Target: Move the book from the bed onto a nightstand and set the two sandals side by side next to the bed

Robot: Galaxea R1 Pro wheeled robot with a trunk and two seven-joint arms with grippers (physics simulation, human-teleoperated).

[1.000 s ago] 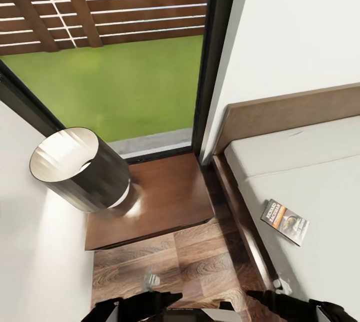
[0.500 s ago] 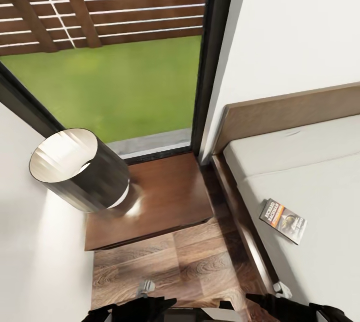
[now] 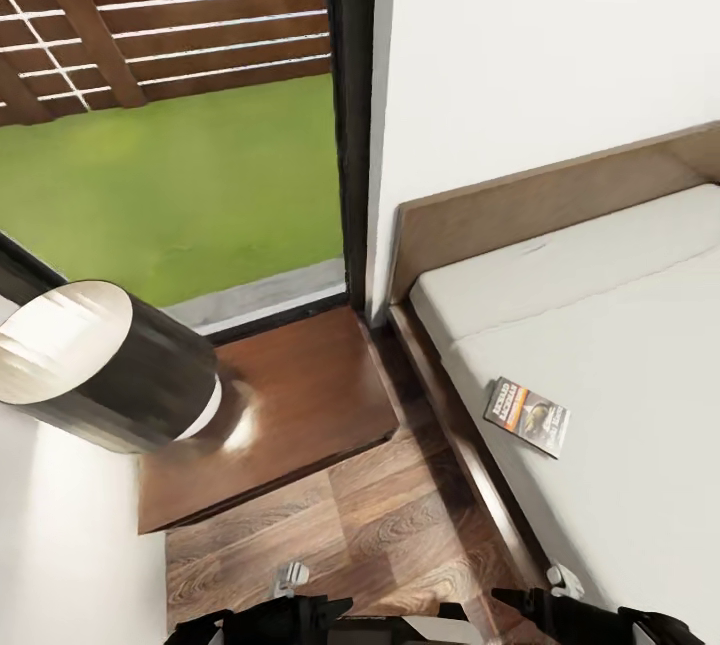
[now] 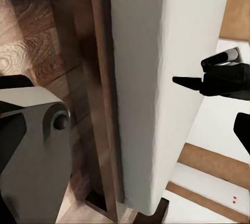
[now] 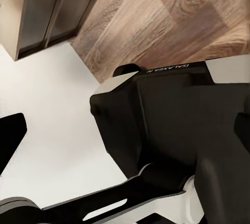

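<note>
The book (image 3: 527,416), white and orange with a dark picture, lies flat on the bed's pale mattress (image 3: 620,365) close to its near edge. To the bed's left stands the dark brown nightstand (image 3: 290,405) with a glossy top. Both arms are folded low at the bottom of the head view. My left gripper (image 3: 290,580) hangs over the wood floor. My right gripper (image 3: 565,582) sits beside the bed frame (image 3: 470,455). In the wrist views each gripper's fingers stand apart with nothing between them. The sandals are out of view.
A black cylindrical lamp (image 3: 110,365) occupies the nightstand's left part. A tall black-framed window (image 3: 350,115) behind it shows grass and a slatted fence. A white wall (image 3: 60,535) closes the left side. Wood-plank floor (image 3: 380,525) runs between nightstand and bed.
The head camera has turned to the right, so the lamp, nightstand, bed and book sit further left in the picture. The arms stay folded as before.
</note>
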